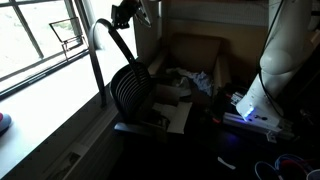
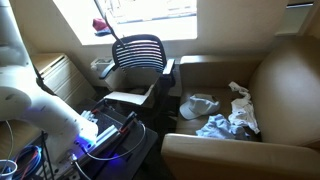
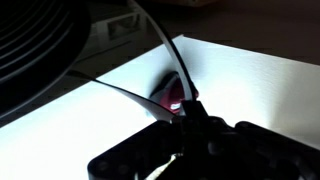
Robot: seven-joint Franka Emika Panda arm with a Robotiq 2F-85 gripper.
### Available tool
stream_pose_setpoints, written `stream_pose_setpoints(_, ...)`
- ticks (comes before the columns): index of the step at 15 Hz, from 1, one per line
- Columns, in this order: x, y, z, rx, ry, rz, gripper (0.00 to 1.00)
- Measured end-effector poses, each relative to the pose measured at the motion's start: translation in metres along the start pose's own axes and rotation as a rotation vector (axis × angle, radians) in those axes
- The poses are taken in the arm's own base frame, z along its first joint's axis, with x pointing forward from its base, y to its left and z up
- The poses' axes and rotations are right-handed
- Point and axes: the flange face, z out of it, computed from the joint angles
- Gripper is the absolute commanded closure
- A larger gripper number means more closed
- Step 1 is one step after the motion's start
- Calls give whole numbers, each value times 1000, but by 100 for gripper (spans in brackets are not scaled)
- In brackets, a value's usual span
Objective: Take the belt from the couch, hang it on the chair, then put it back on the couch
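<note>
My gripper [image 3: 187, 105] is shut on the belt [image 3: 160, 45], a thin dark strap that leaves the fingers in two strands. In an exterior view the gripper [image 1: 126, 13] is high by the window, above the black ribbed chair [image 1: 130, 90]. From it the belt [image 1: 122, 45] arcs down to the top of the chair's back. The chair [image 2: 138, 52] stands beside the tan couch [image 2: 280, 75], and its ribs [image 3: 30, 40] fill the upper left of the wrist view. The couch [image 1: 200, 50] sits behind the chair. Whether the belt rests on the chair I cannot tell.
A pale blue cloth [image 2: 225, 122] and other crumpled fabric [image 1: 195, 80] lie on the couch seat. Cardboard [image 1: 175, 112] sits on the chair seat. The white robot arm [image 1: 285, 50] and its blue-lit base [image 2: 100, 138] stand close by. A bright window [image 1: 40, 35] runs along the wall.
</note>
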Motion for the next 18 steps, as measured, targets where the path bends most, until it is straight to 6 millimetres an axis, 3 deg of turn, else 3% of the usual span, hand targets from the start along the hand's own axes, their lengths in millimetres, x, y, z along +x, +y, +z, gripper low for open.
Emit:
stream_pose_setpoints(2,4,-27,-55,113,59,31,99)
stream_pose_setpoints(5,5,-44,-144,235,214,87,99)
stream_pose_setpoints(9,-16,-33,-286,236,475,156,99)
stream_pose_setpoints(12,-51,-4,-387,170,658,200,96)
stream_pose_setpoints(13,-63,5,-411,155,703,214,96)
stream_pose_setpoints(15,-74,12,-429,145,735,228,96)
stream_pose_setpoints(18,-70,9,-418,148,718,226,99)
